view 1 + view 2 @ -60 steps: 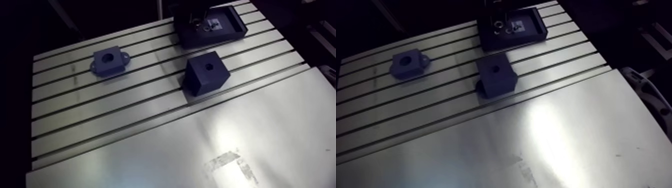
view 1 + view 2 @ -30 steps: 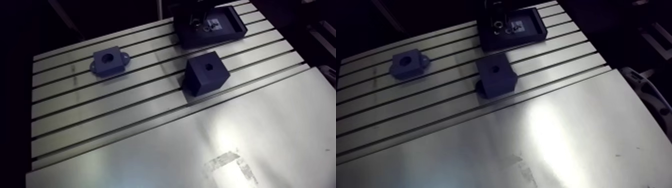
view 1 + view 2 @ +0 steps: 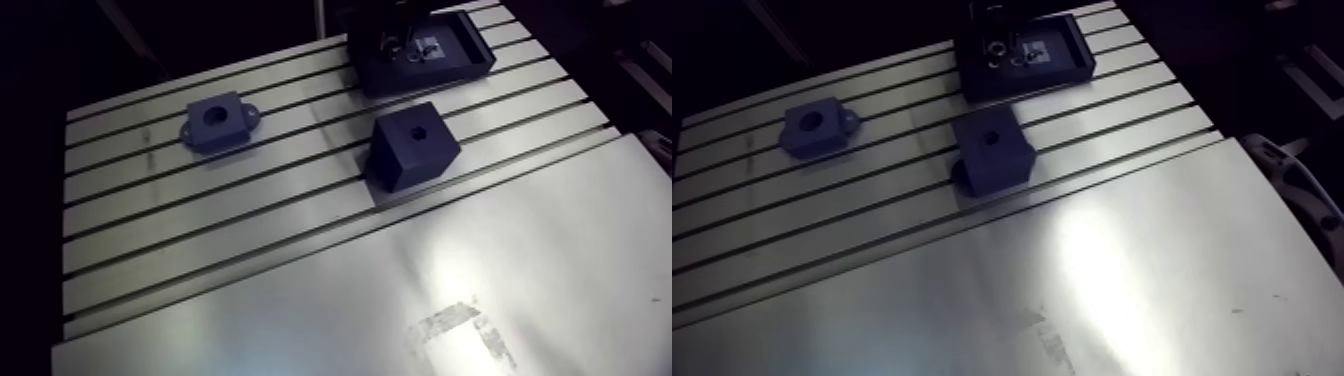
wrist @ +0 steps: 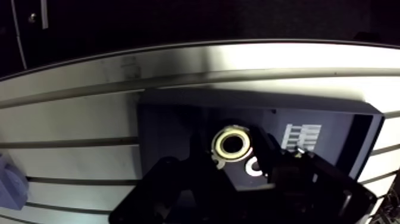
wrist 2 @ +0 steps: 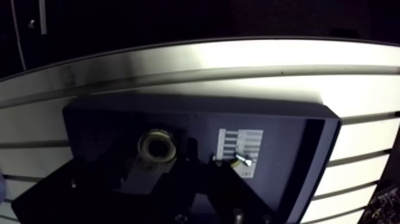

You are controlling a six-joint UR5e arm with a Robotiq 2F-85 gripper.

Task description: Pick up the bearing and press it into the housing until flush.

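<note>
Note the slotted tabletop [image 3: 250, 225], overlaid on its near half by a smooth sheet [image 3: 520, 260], with a flanged block [image 3: 218, 122] and a bored block [image 3: 415, 148] standing well apart on the slots. Locate the bearing [image 4: 232, 145] lying in the dark tray [image 4: 172, 119] at the tabletop's far edge, between the spread, unclamped fingers of the pincer [image 4: 231, 158].

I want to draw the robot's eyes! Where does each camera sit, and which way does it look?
Arm view: rides the upper link, looking down across the slotted aluminium table; the gripper shows over the dark rectangular tray.
Wrist view: sits on the wrist, looking down past the gripper at the ring-shaped metal bearing in that tray.
Shared: tray and gripper.
</note>
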